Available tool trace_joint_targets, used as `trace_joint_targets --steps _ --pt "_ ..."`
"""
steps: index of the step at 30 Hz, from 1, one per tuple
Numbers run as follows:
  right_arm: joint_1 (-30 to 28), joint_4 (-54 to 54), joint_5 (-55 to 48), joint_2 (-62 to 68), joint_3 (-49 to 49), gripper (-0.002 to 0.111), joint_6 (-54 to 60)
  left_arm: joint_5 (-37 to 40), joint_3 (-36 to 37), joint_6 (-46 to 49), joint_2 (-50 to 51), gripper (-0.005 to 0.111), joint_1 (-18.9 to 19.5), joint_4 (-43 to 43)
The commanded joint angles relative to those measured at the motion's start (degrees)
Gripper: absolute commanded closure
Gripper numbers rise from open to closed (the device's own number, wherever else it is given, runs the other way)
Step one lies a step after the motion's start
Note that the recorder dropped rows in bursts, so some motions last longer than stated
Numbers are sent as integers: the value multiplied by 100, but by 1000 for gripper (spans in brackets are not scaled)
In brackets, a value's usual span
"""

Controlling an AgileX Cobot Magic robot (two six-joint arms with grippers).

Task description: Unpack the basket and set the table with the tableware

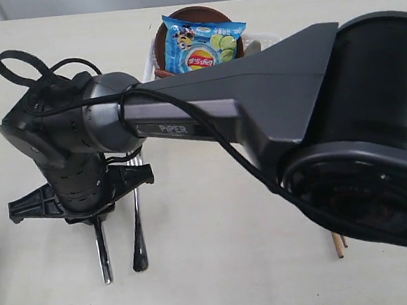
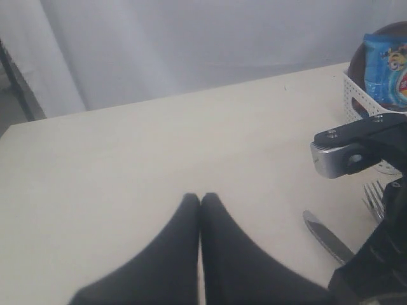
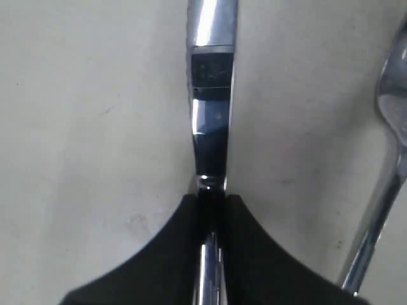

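Note:
My right gripper (image 3: pixel 211 197) is shut on the steel knife (image 3: pixel 211 95), which runs straight out from between the fingertips, low over the pale table (image 1: pixel 223 261). In the exterior view that arm reaches across to the left, its gripper (image 1: pixel 97 220) over the knife (image 1: pixel 103 258). The fork (image 1: pixel 138 241) lies beside the knife, also at the edge of the right wrist view (image 3: pixel 381 184). The white basket (image 1: pixel 151 64) at the back holds the reddish-brown plate (image 1: pixel 195 12) under a blue chip bag (image 1: pixel 202 44). My left gripper (image 2: pixel 201 198) is shut and empty above bare table.
The right arm's thick dark body (image 1: pixel 362 127) covers much of the right side and part of the basket. Brown chopstick ends (image 1: pixel 338 244) poke out under it. From the left wrist I see the basket (image 2: pixel 359 95), knife blade (image 2: pixel 327 236) and fork tines (image 2: pixel 375 196).

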State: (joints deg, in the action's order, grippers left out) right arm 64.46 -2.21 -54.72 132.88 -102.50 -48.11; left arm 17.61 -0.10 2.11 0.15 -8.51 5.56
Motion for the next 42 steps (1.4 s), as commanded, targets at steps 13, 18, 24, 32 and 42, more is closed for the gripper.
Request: trace_joint_targets --steps 13,18,24,32,42 --pt "-103 -562 43 -111 62 109 -1374 -45 10 -20 -15 107 31 22" --pt "-180 -755 -171 -111 62 109 -1372 -45 10 -20 -15 107 31 22" --pt "-214 -820 -298 -111 62 109 -1238 -45 10 -20 -15 107 31 22" --pt "-214 -659 -564 -111 62 109 -1181 -45 10 -20 -15 107 31 22" --pt "-203 -272 -515 -86 62 109 -935 -45 10 -20 -15 107 31 22"
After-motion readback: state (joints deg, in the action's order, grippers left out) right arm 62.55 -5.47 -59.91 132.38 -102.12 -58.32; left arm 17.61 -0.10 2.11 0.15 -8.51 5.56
